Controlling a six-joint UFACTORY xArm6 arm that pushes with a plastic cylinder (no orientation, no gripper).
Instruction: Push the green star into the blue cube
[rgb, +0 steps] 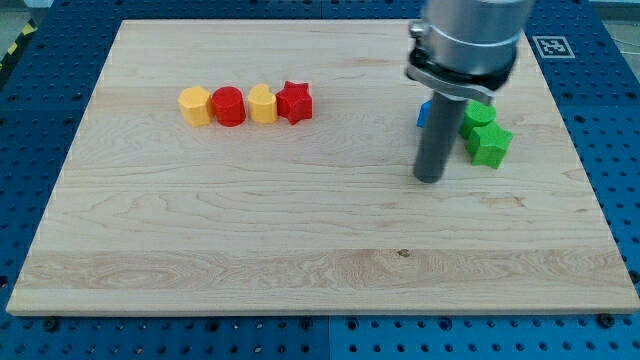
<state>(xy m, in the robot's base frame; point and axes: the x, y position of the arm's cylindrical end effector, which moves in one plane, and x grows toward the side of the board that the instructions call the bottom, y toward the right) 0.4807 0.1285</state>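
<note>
The green star (489, 145) lies at the view's right on the wooden board (300, 230), just below a green cylinder (479, 114). The blue cube is mostly hidden behind my rod; only a sliver of blue (423, 114) shows at the rod's left. My tip (429, 178) rests on the board just below the blue blocks, left of and slightly below the green star, apart from it.
A row of blocks lies at the upper left: a yellow block (195, 105), a red cylinder (228, 105), a second yellow block (262, 104) and a red star (295, 102). A fiducial tag (551, 46) sits at the board's top right corner.
</note>
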